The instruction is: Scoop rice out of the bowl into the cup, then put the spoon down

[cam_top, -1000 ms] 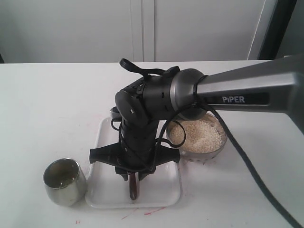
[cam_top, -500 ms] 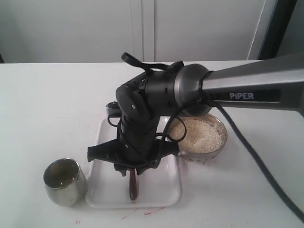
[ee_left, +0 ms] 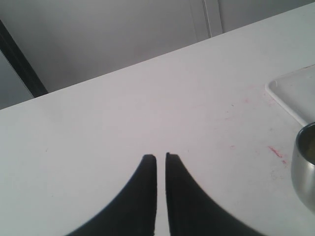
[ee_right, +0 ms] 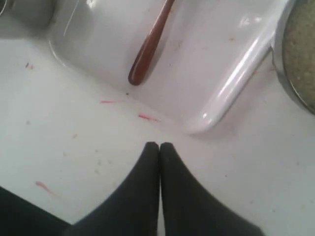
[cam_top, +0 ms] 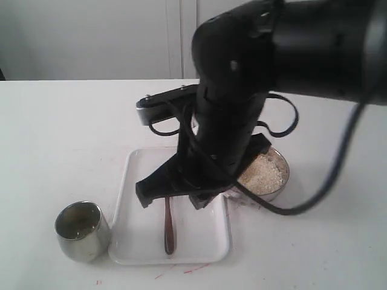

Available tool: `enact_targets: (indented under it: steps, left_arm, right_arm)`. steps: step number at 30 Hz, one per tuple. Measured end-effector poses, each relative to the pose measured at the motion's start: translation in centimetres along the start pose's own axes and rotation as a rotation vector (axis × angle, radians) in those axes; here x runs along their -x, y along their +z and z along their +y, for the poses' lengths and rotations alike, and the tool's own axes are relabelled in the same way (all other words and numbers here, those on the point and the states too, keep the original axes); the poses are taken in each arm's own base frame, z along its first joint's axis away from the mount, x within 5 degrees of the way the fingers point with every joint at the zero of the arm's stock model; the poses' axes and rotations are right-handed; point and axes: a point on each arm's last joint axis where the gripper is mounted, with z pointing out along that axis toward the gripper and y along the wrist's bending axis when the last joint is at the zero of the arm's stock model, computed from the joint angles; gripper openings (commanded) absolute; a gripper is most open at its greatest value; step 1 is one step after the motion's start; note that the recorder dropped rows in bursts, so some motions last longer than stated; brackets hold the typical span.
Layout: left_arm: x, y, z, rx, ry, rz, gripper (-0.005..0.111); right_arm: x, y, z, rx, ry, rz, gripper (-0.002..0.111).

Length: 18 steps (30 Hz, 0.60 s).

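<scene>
The right arm [cam_top: 230, 109] hangs bent above the tray [cam_top: 140, 232], with its wrist pointing down. The right gripper [ee_right: 158, 146] sits just past the tray's corner, its two black fingers pressed together. The left gripper [ee_left: 161, 157] is off to the side of the tray, with its fingers nearly touching.

Table: a white, matte table [cam_top: 60, 121] filled the lower part of the exterior view and ran back to a straight far edge.
Table marks: faint red smears [ee_right: 147, 117] and small specks dotted the white surface.
Wall: pale grey-white flat panels [cam_top: 91, 36] rose right behind the table's far edge.
Seams: two narrow vertical lines [cam_top: 181, 36] split the panels near the middle.
Dark strip: in the left wrist view a dark slanted band [ee_left: 19, 64] bordered the wall, with a greyer surface beyond it.
Light: soft and even, with only weak, blurred shadows on the table.
</scene>
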Motion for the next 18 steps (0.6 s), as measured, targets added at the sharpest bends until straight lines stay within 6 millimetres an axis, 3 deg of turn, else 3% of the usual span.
enact_targets:
  steps: [5,11,13,18]
  left_arm:
    - [0.0,0.0,0.0,0.0,0.0,0.0,0.014]
    - [0.0,0.0,0.0,0.0,0.0,0.0,0.014]
    - [0.0,0.0,0.0,0.0,0.0,0.0,0.014]
    - [0.0,0.0,0.0,0.0,0.0,0.0,0.014]
  right_arm:
    - [-5.5,-4.6,-1.6,0.026,-0.022,-0.09,0.0]
    - [-12.9,-8.4,-3.1,0.165,0.013,-0.262,0.0]
    - [-14.5,-8.9,-3.4,0.21,0.025,-0.323,0.0]
    - [-16.2,-8.7,-3.8,0.23,0.03,-0.362,0.0]
